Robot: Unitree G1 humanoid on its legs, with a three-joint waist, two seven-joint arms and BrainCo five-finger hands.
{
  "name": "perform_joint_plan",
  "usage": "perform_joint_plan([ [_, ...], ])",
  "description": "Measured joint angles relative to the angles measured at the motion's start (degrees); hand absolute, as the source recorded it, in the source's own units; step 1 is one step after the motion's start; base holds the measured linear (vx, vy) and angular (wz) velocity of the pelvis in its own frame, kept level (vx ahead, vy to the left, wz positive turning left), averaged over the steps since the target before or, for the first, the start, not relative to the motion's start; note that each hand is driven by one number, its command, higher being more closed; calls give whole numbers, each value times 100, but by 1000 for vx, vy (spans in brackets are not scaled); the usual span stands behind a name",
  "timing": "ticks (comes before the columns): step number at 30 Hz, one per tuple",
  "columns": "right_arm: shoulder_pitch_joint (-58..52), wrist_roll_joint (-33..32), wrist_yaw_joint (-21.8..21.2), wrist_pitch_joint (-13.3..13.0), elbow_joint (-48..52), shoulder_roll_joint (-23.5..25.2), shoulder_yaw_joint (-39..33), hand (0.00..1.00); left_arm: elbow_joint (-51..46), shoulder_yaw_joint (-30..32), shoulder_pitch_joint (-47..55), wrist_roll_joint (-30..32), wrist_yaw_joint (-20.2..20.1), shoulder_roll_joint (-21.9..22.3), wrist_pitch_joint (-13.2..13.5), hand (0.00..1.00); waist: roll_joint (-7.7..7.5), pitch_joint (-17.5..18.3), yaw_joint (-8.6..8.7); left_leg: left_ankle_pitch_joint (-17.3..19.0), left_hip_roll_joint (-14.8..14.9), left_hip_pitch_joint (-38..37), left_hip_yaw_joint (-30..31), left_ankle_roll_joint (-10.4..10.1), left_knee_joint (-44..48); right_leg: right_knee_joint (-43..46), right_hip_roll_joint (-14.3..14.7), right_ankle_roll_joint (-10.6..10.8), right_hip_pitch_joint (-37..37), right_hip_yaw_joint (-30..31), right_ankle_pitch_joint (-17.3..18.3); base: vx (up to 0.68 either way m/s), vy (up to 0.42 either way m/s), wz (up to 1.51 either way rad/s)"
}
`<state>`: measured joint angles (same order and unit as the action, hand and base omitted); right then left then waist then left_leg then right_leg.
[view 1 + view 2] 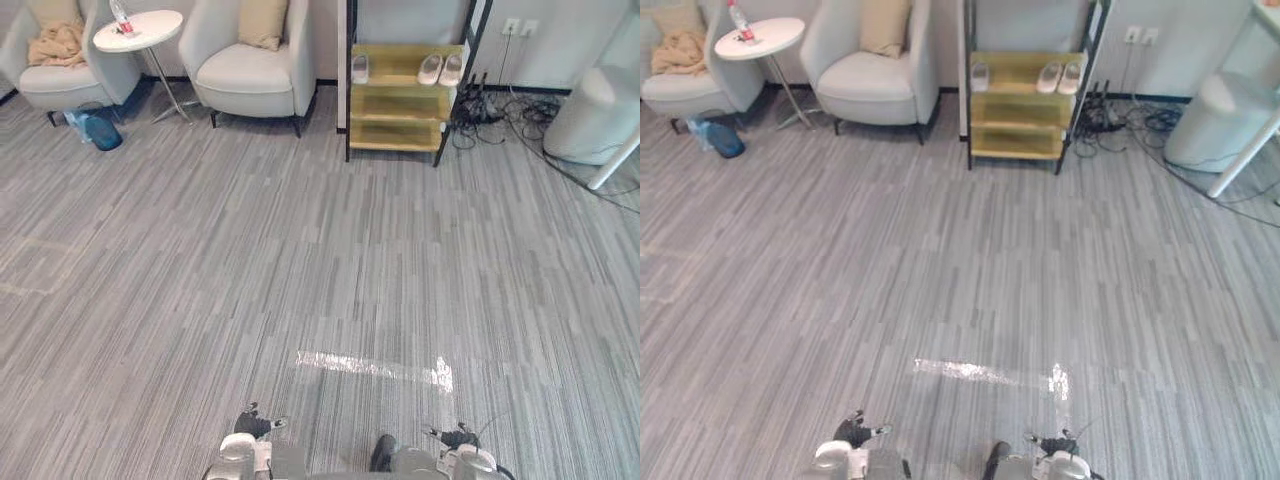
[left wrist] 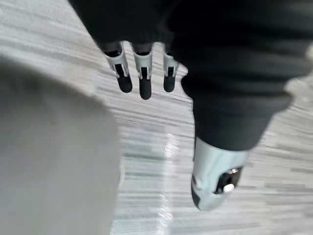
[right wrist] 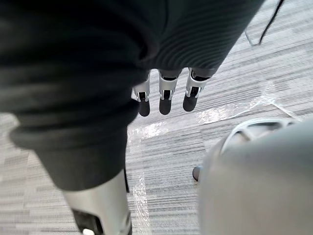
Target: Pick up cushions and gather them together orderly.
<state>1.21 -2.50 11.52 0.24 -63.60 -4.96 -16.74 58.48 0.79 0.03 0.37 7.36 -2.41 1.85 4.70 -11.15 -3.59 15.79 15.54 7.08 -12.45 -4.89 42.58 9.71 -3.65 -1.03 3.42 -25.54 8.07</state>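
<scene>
A tan cushion [image 1: 263, 22] leans upright against the back of the pale grey armchair [image 1: 250, 70] far ahead. Another tan cushion [image 1: 52, 10] rests on the second armchair [image 1: 60, 85] at the far left, above a crumpled tan cloth [image 1: 58, 45]. My left hand [image 2: 142, 78] hangs over the grey carpet with straight fingers and holds nothing. My right hand [image 3: 165, 95] hangs the same way, fingers straight and empty. Both hands are far from the chairs.
A round white side table [image 1: 140, 30] with a bottle [image 1: 121, 18] stands between the armchairs, a blue bag [image 1: 100, 130] below it. To the right are a wooden shoe shelf [image 1: 400, 100], floor cables [image 1: 500, 115] and a white rounded unit [image 1: 595, 115]. Shiny tape [image 1: 375, 368] marks the carpet.
</scene>
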Motion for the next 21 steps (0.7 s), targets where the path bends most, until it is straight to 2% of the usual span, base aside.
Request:
perform_joint_plan([
  [1, 7, -2, 9, 3, -26, -1, -2, 0, -33, -1, -7, -1, 0, 1, -3, 0, -18, -10, 0, 47, -99, 109, 31, 9, -174, -59, -19, 9, 66, 5, -5, 223, -23, -12],
  [3, 6, 0, 32, 7, -33, 19, -4, 0, -104, 1, -21, -6, 0, 2, 0, 0, -62, -38, -16, 16, -447, 303, 200, -7, -1169, -135, -91, 106, 162, 63, -35, 237, 61, -18],
  [4, -15, -1, 35, 10, -37, 14, -6, 0, -99, -4, -29, -6, 2, 5, -7, 0, -51, -31, -25, -306, -627, 261, 317, -38, -1954, -174, -110, 206, 199, 90, -46, 233, 102, -22],
  [5, -69, 2, 37, 8, -51, 0, -33, 0, -81, 2, -21, -47, -8, 9, -1, 0, -3, -4, -31, -876, -736, 212, 429, 40, -2355, -209, -98, 348, 258, 142, -17, 233, 100, -15],
  [8, -95, 13, 30, 18, -44, 184, -57, 0, -52, -20, -37, -41, 3, -182, -9, 0, -378, 35, 3, -982, -1098, -152, 351, 134, -2858, -355, -366, 529, 401, 182, -1, 229, 88, 6],
  [10, -173, 17, 35, 22, -37, 219, -113, 0, -35, -25, 1, -39, 5, -220, -32, 0, -468, 78, 2, -1018, -1258, -378, 350, 189, -3119, -389, -492, 544, 516, 127, 8, 184, 57, 15],
  [13, -183, 22, 32, 19, -29, 259, -115, 0, -35, -22, 50, -39, 4, -259, -34, 0, -470, 92, 6, -1107, -1357, -712, 346, 229, -3519, -412, -545, 547, 679, 132, 8, 134, 10, 5],
  [21, -190, 28, 30, 17, -30, 268, -136, 0, 32, -18, 69, -38, 1, -245, -22, 0, -488, 106, 31, -1375, -1310, -1039, 363, 141, -4125, -542, -436, 617, 773, 145, -42, 20, -53, -1],
])
